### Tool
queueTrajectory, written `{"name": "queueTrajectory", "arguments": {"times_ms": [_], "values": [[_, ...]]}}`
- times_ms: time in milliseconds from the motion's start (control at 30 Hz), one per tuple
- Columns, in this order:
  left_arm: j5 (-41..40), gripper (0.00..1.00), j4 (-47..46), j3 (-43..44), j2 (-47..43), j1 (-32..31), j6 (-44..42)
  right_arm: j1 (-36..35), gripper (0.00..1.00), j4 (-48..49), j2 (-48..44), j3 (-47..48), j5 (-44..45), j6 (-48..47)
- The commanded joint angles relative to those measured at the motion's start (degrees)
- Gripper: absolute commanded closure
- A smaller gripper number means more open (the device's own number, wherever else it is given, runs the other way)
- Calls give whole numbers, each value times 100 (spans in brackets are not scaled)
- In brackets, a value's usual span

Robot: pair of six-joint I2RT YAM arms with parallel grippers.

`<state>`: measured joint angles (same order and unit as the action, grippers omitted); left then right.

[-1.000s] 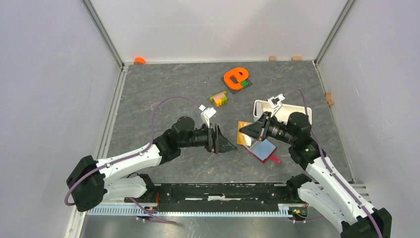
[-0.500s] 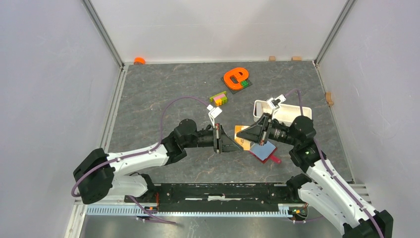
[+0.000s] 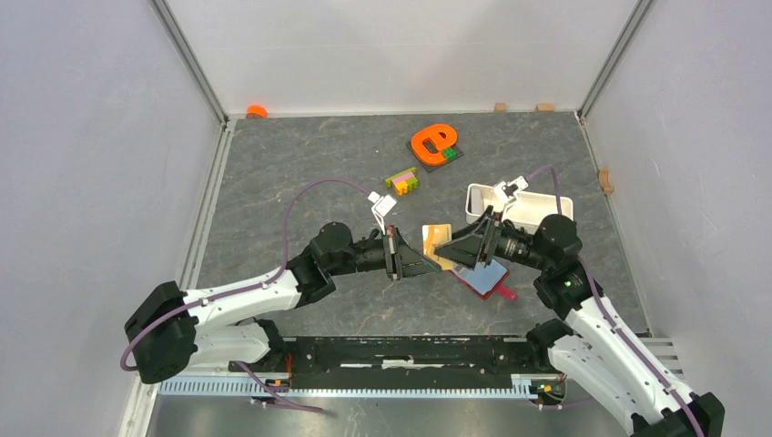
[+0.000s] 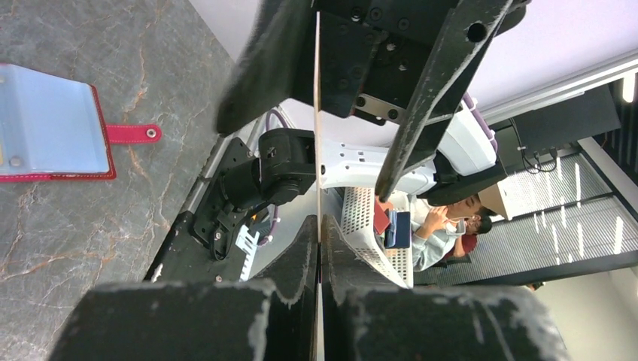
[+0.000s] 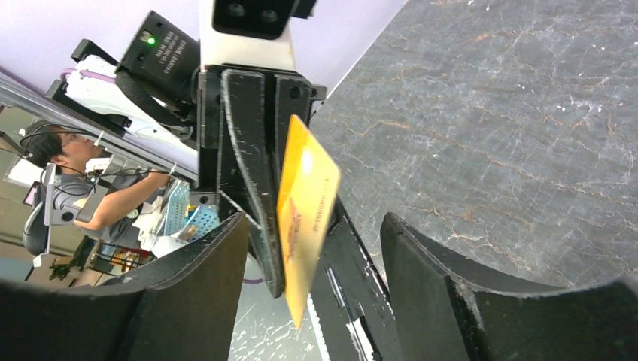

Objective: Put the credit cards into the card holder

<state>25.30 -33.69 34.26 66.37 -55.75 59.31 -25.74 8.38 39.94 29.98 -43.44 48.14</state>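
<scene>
In the middle of the overhead view, the left gripper (image 4: 319,222) pinches a tan-orange credit card (image 3: 439,237) on edge, clear of the table. Facing it, the right gripper (image 5: 314,219) stands wide around the card, apparently not touching. I'd want it to close on the card and take it over. Then the left can let go, leaving the right to take the card to the open card holder (image 3: 487,273), lying blue side up just right of centre. The table (image 3: 300,164) is grey and marbled, white-walled; a seated person (image 5: 53,162) shows beyond.
</scene>
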Motion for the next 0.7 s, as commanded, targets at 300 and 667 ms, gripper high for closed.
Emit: {"name": "queueTrajectory", "arguments": {"times_ms": [300, 667], "values": [[66, 98, 23, 204, 80, 29, -117, 17, 86, 780, -313, -237, -77, 416], [-401, 11, 1953, 1100, 1241, 510, -1496, 1071, 100, -1712, 14, -1041, 1647, -109]]}}
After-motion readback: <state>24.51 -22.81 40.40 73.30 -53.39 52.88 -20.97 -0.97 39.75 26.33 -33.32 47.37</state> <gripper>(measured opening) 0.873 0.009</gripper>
